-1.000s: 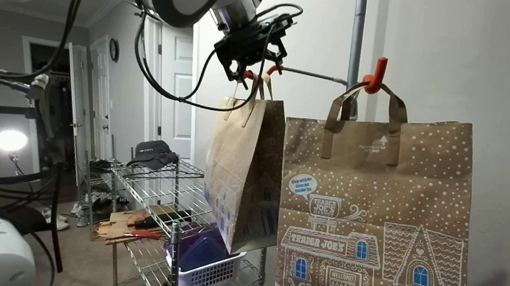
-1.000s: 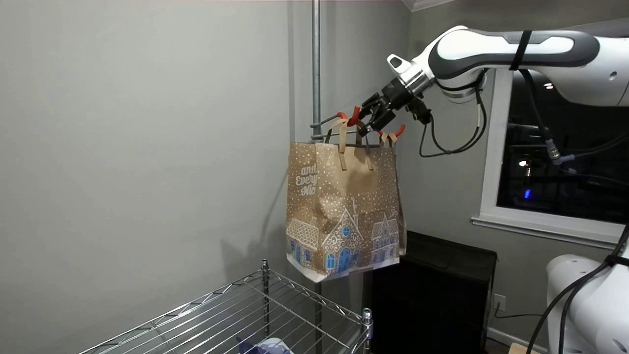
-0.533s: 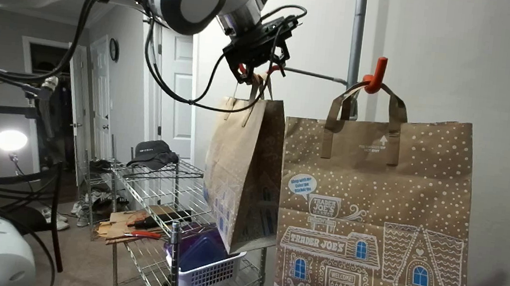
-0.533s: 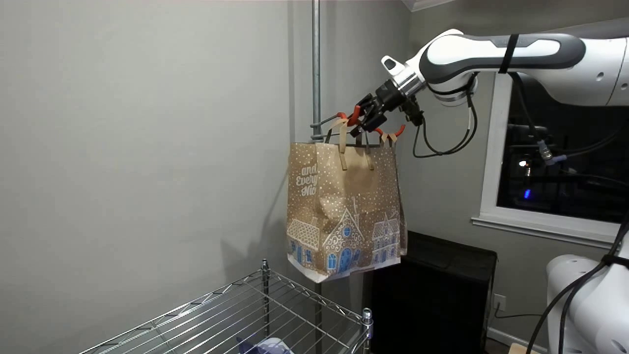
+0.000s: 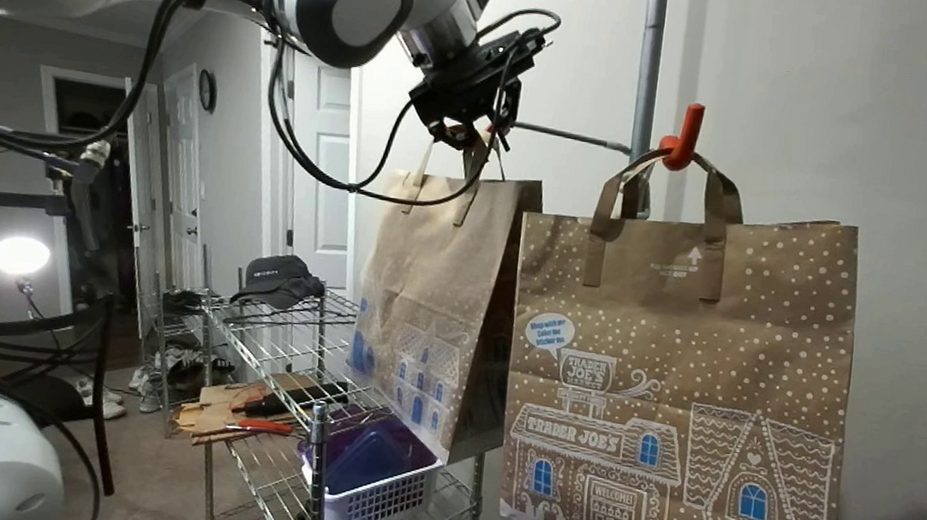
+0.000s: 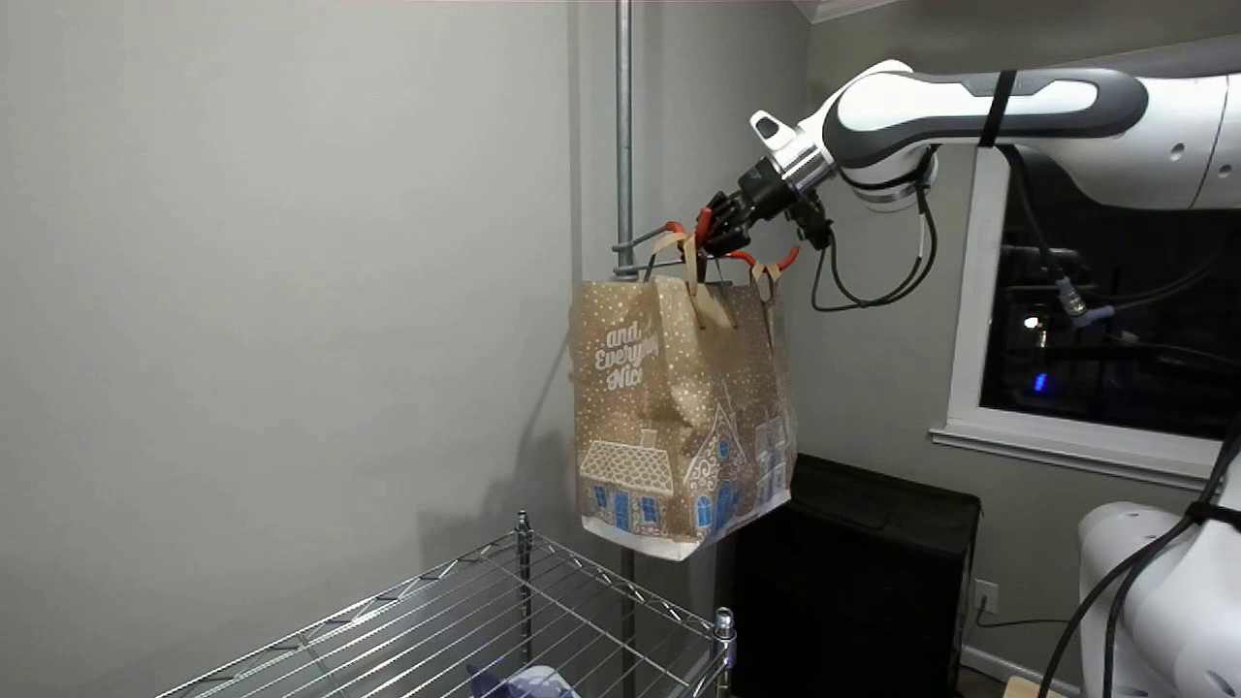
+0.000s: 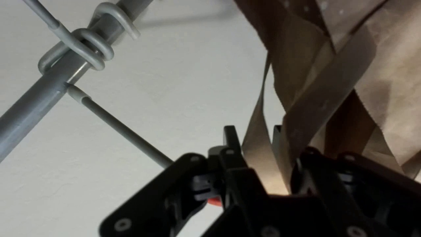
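Forearm (image 6: 1018,121) stretched nearly level, wrist (image 6: 801,157) angled down, tool (image 7: 253,135) narrow around a bag handle (image 7: 261,151) (whether gripped, unclear)

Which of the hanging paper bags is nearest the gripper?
The angled bag, left in an exterior view: its handles are at the gripper. The other bag, lettered TRADER JOE'S, hangs farther off on a red hook.

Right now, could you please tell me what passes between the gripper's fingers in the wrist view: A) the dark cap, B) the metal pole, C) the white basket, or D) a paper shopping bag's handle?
D: the paper shopping bag's handle runs between the fingers of the gripper.
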Robot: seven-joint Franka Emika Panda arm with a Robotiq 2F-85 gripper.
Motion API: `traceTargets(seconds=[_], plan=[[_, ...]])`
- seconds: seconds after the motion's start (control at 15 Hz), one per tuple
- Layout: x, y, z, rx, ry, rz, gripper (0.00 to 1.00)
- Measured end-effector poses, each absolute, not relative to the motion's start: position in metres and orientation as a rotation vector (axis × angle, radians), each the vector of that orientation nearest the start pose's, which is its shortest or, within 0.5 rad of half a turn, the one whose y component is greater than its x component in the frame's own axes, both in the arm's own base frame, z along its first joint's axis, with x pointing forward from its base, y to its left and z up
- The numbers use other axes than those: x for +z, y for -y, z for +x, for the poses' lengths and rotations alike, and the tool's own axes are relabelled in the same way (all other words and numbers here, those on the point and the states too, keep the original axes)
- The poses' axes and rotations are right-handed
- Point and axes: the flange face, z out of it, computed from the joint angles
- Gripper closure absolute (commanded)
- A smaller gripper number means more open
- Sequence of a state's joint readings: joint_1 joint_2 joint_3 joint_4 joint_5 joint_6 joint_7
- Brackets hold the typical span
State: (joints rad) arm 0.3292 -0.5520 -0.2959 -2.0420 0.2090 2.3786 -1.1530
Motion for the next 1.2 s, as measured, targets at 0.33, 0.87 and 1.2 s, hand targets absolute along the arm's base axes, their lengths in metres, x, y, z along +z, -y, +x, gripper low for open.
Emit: traceTargets(seconds=[0.33, 0.87, 1.2], plan=[[0.747, 0.041, 0.430, -1.455, 1.476, -2.560, 0.96], [0.787, 0.073, 0.406, -1.550, 1.406, -2.603, 0.96], [0.805, 0.062, 0.397, -1.564, 1.400, -2.585, 0.96]])
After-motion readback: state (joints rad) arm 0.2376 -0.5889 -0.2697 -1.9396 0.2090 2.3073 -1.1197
